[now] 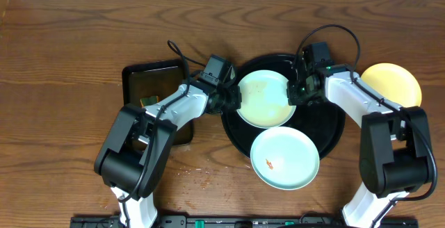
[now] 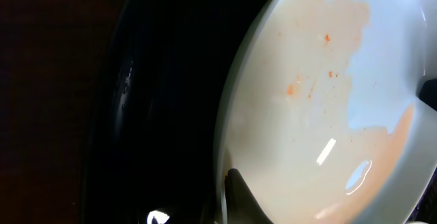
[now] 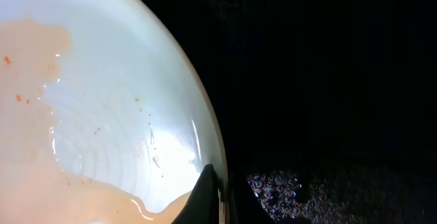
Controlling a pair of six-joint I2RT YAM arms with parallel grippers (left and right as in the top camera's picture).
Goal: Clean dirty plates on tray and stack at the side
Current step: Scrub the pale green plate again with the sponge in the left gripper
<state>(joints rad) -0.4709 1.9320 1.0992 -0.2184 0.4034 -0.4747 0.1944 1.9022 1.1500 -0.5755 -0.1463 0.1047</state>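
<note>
left gripper [image 1: 235, 97] and right gripper [image 1: 297, 92] clamp opposite rims of the far plate [image 1: 263, 103] on the tray [image 1: 334, 127]. near plate [image 1: 285, 160] overlaps the tray's near rim; yellow plate [image 1: 393, 83] lies on the table [image 1: 69, 47], right.

mint plate [image 1: 264, 99]: we pinch it, left gripper [image 1: 234, 98] on one rim, right gripper [image 1: 297, 93] on the opposite.
tray [image 1: 332, 127]: under both grippers.
speckled plate [image 1: 285, 160]: behind them, toward our bases.
</note>
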